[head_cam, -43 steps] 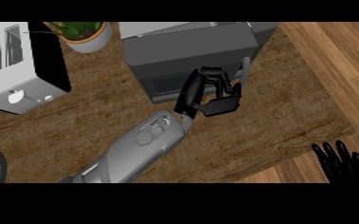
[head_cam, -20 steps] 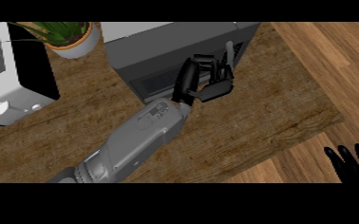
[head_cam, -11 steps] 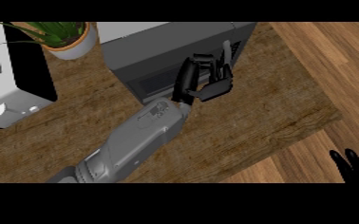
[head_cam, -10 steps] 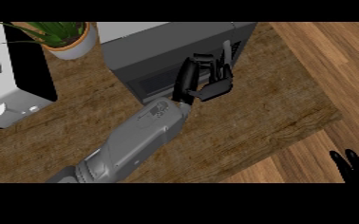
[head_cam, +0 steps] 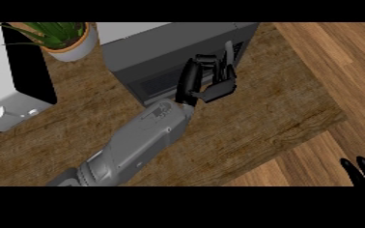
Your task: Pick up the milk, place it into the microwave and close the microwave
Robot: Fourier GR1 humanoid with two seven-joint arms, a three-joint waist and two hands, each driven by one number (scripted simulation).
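Head view: no milk shows anywhere. It may be behind the microwave (head_cam: 167, 50) door, but I cannot tell. The door looks flush with the body, or close to it; whether it is latched is unclear.

The left hand (head_cam: 208, 79) is up against the door front, just beside the pale handle (head_cam: 229, 53). Its fingers are curled in, with no carton visible inside them. It reads as a clenched hand pressing on the door rather than a grasp. The right hand (head_cam: 354, 167) shows only as fingertips at the lower right edge, fingers straight and resting.

Handling is a guess, since the milk is unseen. A carton is likely fairly light, with smooth sides that dent if squeezed, and top-heavy if full. It is best taken round the mid body, kept upright.

Round about are the wooden counter (head_cam: 278, 106), a plant (head_cam: 65, 37) at top left and a white appliance (head_cam: 21, 84) at the left edge.
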